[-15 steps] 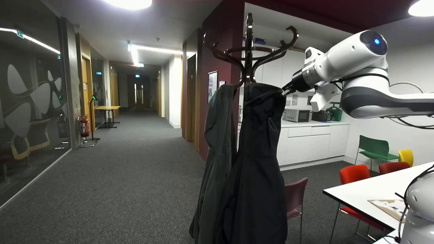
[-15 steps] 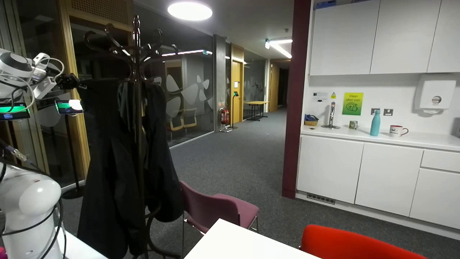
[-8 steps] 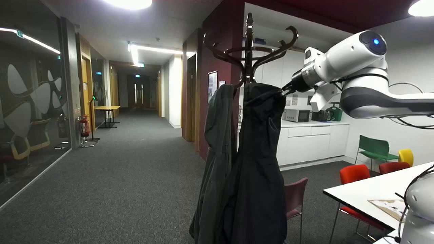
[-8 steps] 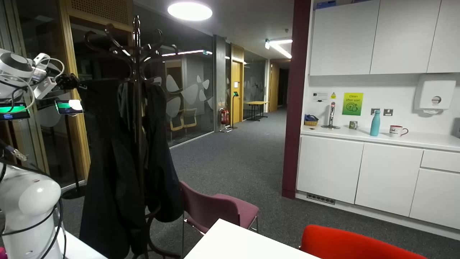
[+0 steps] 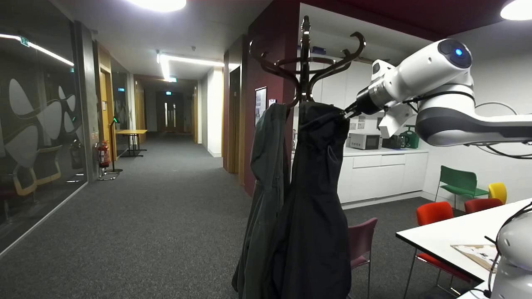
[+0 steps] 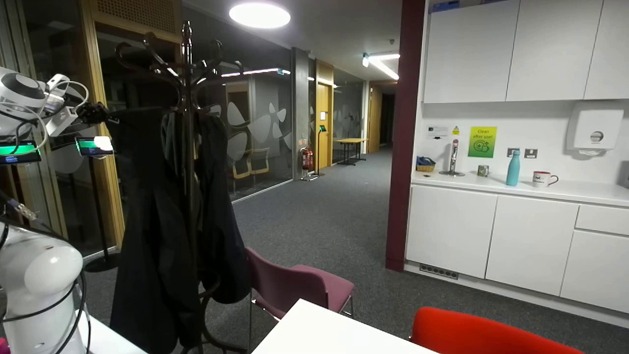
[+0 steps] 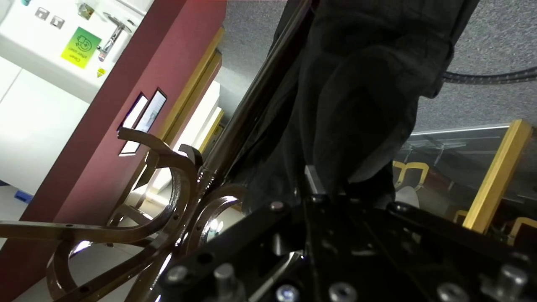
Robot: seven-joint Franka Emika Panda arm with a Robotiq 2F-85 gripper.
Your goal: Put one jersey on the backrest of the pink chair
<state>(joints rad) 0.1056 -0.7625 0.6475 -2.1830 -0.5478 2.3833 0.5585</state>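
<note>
Pinched almost together, the fingers of the robot's black metal two-fingered hand grip a gathered fold near the top of a long, limp, plain black cloth jersey. In an exterior view that hold sits at about one o'clock from the garment's middle. Taut creases run across the top of the fabric; below, it drops in matte, mostly vertical folds, with a thin curved line like a loop on its upper part. A smooth, white, jointed arm reaches in from three o'clock.

The jersey hangs alongside a glossy dark-brown coat stand with curling, hooked branches; whether it also rests on the stand I cannot tell. At nine o'clock from it hangs a dull, dark grey-green coat.

In an exterior view a dusky pink chair with a smooth, curved backrest and thin metal legs stands at about four o'clock from the jersey. Near five o'clock from the chair juts the corner of a flat, plain white desk, and at three o'clock from that corner rises the rounded back of a bright red chair.

In the wrist view dark cloth billows softly at twelve o'clock from the hand, and the stand's shiny curls lie at nine.
</note>
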